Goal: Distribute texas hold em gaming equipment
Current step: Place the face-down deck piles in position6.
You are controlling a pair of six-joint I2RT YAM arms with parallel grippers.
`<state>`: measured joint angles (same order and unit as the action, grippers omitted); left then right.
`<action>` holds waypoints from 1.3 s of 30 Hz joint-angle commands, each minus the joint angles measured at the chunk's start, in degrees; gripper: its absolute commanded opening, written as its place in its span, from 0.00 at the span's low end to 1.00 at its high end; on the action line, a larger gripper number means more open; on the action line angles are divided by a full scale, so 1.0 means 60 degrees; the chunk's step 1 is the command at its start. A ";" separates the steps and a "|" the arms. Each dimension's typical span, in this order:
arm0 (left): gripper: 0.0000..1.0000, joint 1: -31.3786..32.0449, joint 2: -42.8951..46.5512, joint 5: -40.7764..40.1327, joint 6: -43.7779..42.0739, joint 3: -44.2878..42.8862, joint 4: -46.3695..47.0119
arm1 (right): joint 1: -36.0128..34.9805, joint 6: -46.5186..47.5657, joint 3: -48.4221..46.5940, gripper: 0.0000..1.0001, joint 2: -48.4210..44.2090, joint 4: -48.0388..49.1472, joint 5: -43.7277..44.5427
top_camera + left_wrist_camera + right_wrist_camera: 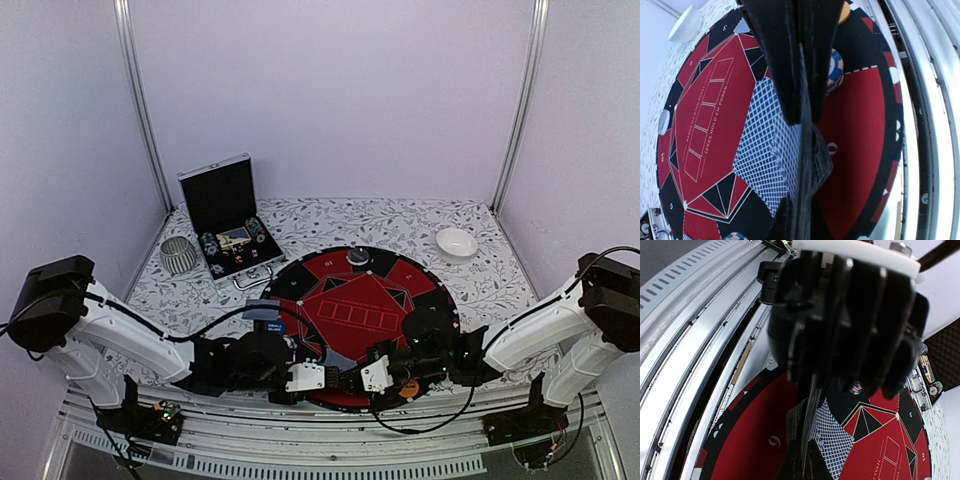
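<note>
Both grippers meet over the near edge of the round mat (360,310). My left gripper (333,381) (799,220) is shut on a stack of lattice-backed playing cards (771,150) held edge-on. My right gripper (353,380) (807,465) is shut on the same cards (867,440) from the opposite side. The outer cards fan away from the stack. A blue striped chip (836,67) and an orange button (408,388) lie on the mat beside the grippers. A blue blind button (272,326) and a grey card (262,309) lie at the mat's left edge.
An open silver-edged black case (228,228) holding chips stands at the back left, with a ribbed silver cup (181,255) beside it. A white bowl (456,242) sits at the back right. A silver disc (357,257) lies at the mat's far edge. Metal rails (330,425) run along the near edge.
</note>
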<state>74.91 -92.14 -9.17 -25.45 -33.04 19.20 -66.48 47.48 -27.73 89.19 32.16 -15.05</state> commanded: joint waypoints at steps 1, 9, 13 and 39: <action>0.00 0.0431 0.0075 -0.0032 0.0742 0.0210 -0.0984 | -0.0451 -0.0018 -0.0528 0.02 0.0653 -0.0372 0.0214; 0.15 0.1070 -0.0267 -0.0989 0.0985 -0.0059 -0.1373 | -0.0667 0.0029 -0.0678 0.02 0.0903 -0.0500 0.0372; 0.30 0.1079 -0.0283 -0.1428 0.0857 -0.0056 -0.1347 | -0.0668 0.0096 -0.0717 0.02 0.0944 -0.0597 0.0483; 0.46 0.1107 0.2977 -0.0724 0.0956 0.0810 -0.0799 | -0.0717 -0.2345 -0.1468 0.02 -0.1024 -0.2851 0.1282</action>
<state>80.95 -74.32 -14.00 -19.14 -28.82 12.93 -70.50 38.30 -34.59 85.60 19.11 -8.86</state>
